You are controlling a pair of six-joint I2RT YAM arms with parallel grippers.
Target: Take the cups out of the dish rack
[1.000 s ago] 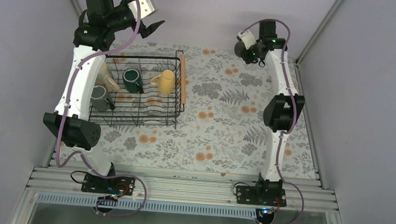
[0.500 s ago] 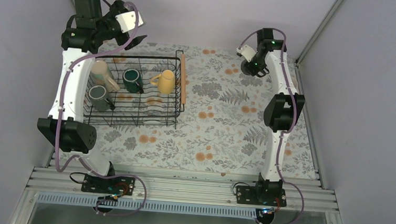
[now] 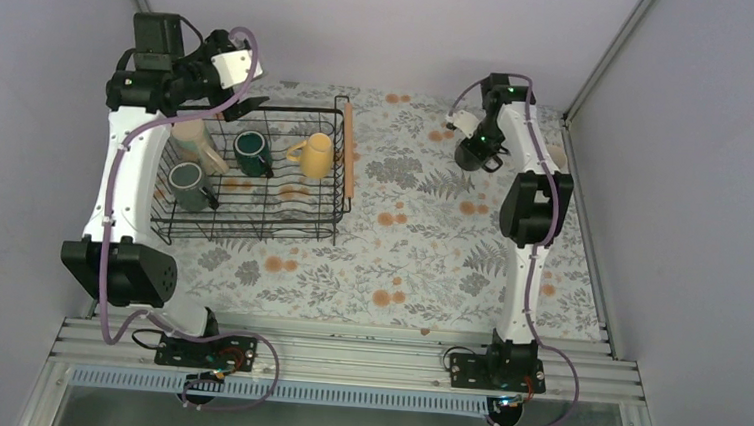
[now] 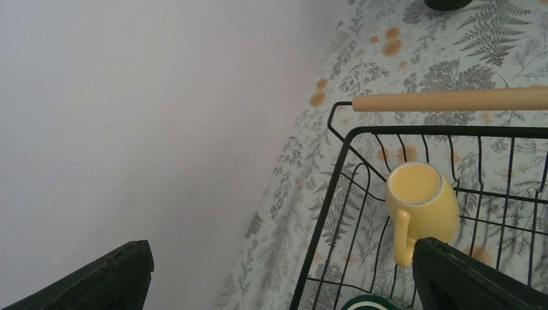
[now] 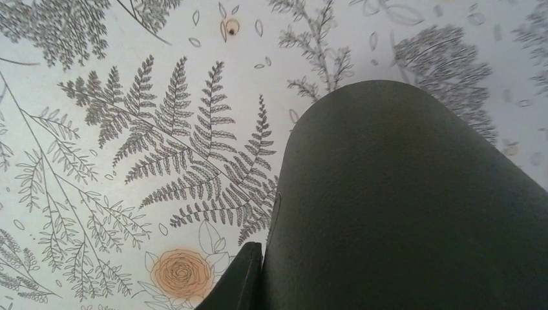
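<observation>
Since the earlier view, the left arm has drawn back toward the left wall and dropped lower. The right arm has brought the black mug down and nearer.

Left jaws: spread wide and empty, over the far-left corner of the dish rack. The wrist view looks between both fingers onto the rack's far end.

Right jaws: clamped on the black mug, low over the floral worktop at far right, well apart from the rack. Whether the mug touches the worktop cannot be told.

Inside the rack:
- The yellow mug is near the right-hand wooden handle, its base turned toward the left wrist camera.
- The dark teal mug sits mid-rack.
- The cream mug and grey-green mug lie along the left side.
</observation>
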